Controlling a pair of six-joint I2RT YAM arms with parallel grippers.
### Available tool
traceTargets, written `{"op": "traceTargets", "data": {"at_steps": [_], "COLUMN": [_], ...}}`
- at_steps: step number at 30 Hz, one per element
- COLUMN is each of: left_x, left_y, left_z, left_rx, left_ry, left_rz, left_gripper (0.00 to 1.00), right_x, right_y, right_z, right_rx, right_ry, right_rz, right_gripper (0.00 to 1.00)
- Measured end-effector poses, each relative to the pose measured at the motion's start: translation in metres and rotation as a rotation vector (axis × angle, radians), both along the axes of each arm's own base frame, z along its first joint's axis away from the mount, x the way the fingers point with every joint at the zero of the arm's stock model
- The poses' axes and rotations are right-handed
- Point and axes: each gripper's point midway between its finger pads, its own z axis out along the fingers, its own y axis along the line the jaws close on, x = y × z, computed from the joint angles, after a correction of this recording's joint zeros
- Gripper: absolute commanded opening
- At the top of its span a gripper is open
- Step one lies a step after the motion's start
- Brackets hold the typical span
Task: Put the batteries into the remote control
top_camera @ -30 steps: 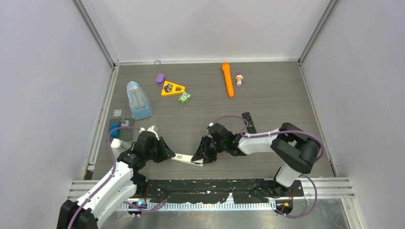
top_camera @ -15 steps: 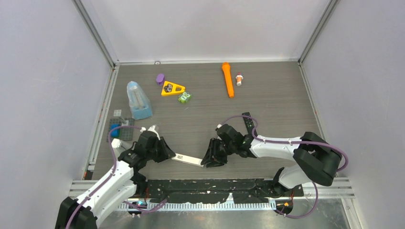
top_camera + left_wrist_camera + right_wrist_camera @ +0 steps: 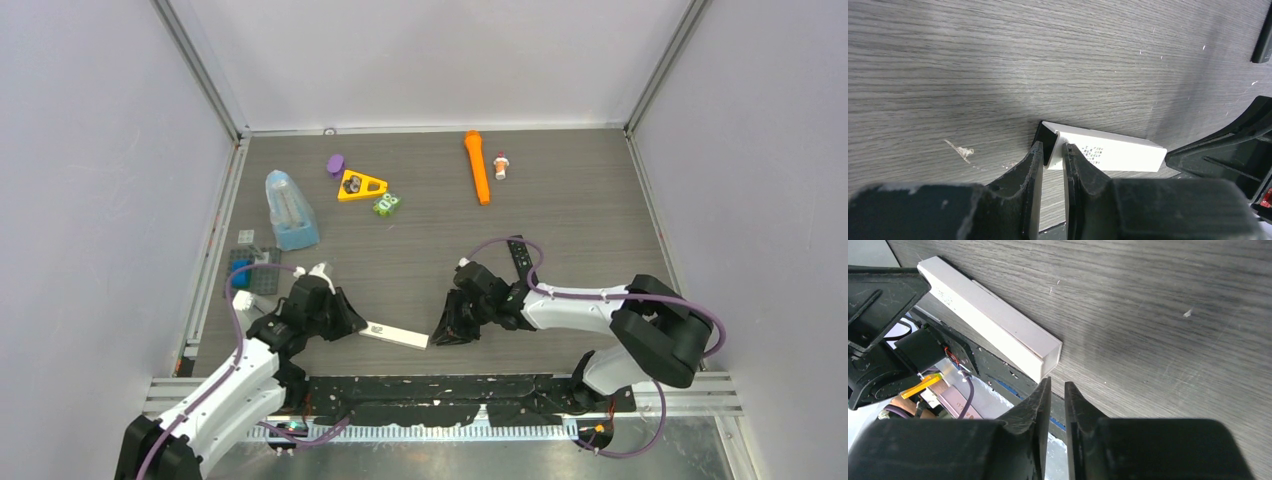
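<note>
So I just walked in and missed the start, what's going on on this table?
Two robot arms are working on a white remote lying near the table's front edge. The left fingers are clamped on one end of it. The right fingers are nearly closed and empty, just off the other end, not touching it. No batteries can be made out. Toys and an orange flashlight sit untouched at the back.

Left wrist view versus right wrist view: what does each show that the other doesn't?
Only the left wrist view shows up close the left gripper shut on one end of the remote control, with small printed marks on the bar's face.

Only the right wrist view shows up close the right gripper, nearly closed and empty, just off the remote's opposite end, which looks open and hollow, and the rig's near edge.

Both show the white remote lying on the wood-grain table and part of the other arm.
</note>
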Motion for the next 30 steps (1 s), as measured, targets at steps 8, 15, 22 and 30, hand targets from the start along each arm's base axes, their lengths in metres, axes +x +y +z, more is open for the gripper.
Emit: {"op": "traceTargets", "data": {"at_steps": [8,15,22,30], "left_x": [-0.001,-0.002,-0.001,-0.001], "left_y": [0.004,0.005,0.004,0.001], "left_z": [0.001,0.001,0.001,0.0], "left_rx": [0.0,0.001,0.0,-0.003], "left_ry": [-0.032,-0.04,-0.037,-0.02], "left_rz": [0.01,0.013,0.012,-0.002], "left_gripper": [0.19,0.2,0.2,0.21], "right_x": [0.004,0.008,0.011,0.009], "right_y": [0.002,0.003,0.011,0.017], "right_z": [-0.007,-0.002,0.02,0.011], "right_rx": [-0.006,0.003,0.047,0.027], "right_ry": [-0.008,-0.03,-0.101,-0.093], "right_rz": [-0.004,-0.017,0.008,0.036], "right_gripper": [0.17,0.32,0.35,0.25]}}
